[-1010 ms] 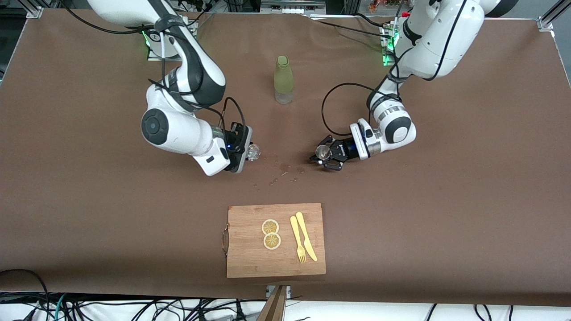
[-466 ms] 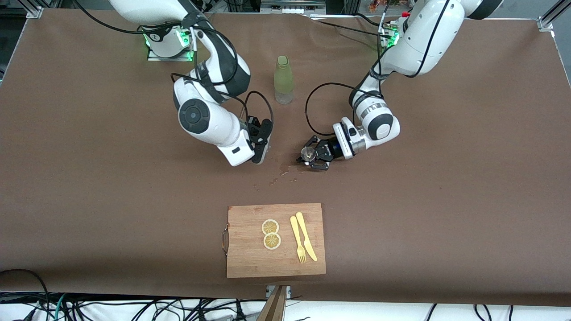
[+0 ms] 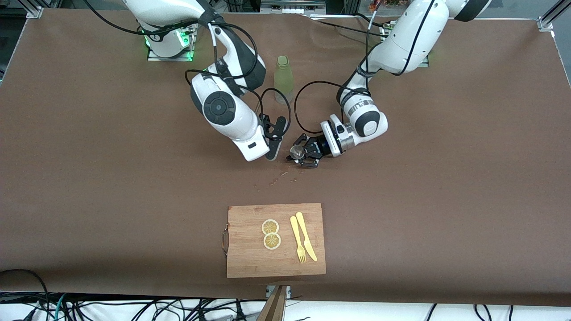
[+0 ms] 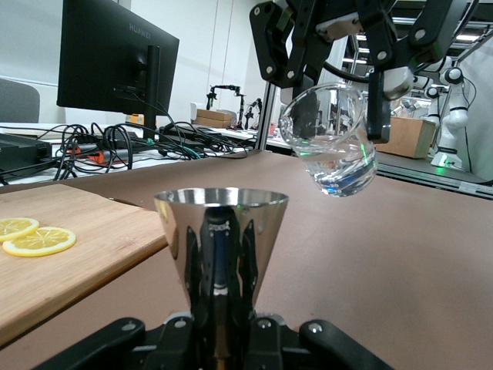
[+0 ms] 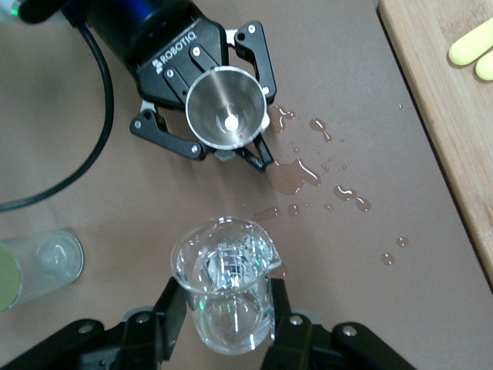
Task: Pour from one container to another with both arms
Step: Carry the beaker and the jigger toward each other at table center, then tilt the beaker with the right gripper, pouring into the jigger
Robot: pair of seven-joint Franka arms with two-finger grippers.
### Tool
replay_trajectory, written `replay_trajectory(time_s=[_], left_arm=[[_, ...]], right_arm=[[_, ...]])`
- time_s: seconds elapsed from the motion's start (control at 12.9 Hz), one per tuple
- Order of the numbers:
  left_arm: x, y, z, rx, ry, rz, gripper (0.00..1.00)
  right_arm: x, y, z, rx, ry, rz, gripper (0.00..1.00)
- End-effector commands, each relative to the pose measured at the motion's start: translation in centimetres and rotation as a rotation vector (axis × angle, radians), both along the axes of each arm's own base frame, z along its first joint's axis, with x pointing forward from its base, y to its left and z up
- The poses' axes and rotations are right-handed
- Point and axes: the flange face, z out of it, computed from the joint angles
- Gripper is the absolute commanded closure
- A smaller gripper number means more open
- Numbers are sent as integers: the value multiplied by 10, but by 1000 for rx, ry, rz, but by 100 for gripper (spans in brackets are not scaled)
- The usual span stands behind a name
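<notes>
My left gripper [image 3: 302, 154] is shut on the small steel jigger [image 3: 295, 152], holding it upright just above the table's middle. In the left wrist view the jigger's [image 4: 221, 231] open cone stands over my left gripper [image 4: 221, 339]. My right gripper [image 3: 273, 146] is shut on the tiny clear glass cup [image 5: 223, 285], which holds clear liquid. From the left wrist view the cup [image 4: 331, 142] hangs tilted, close to the jigger and a little higher than its rim. The right wrist view shows the jigger's [image 5: 227, 116] mouth empty. The cup is barely visible in the front view.
Spilled drops [image 3: 285, 171] wet the brown table under the grippers. The tall olive-green bottle [image 3: 283, 79] stands near the arms' bases. A wooden cutting board [image 3: 250, 263] with two lemon slices [image 3: 271, 234] and a yellow fork and knife [image 3: 303, 243] lies nearer the front camera.
Both arms have swung inward toward the table's middle. The right gripper with the cup and the left gripper with the jigger have come close together over the spilled drops.
</notes>
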Motion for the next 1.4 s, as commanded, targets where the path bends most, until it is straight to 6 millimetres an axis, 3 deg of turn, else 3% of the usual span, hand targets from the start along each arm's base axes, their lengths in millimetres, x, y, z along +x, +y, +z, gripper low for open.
replay_trajectory(time_s=[0.0, 0.62, 1.32], left_arm=[[3, -10, -5, 44, -97, 21, 100], [2, -21, -4, 69, -92, 38, 100], [0, -28, -7, 104, -84, 56, 100]], right_arm=[[-6, 16, 3, -36, -26, 8, 76], [-20, 28, -5, -138, -54, 18, 76], [-5, 35, -5, -121, -67, -18, 76]])
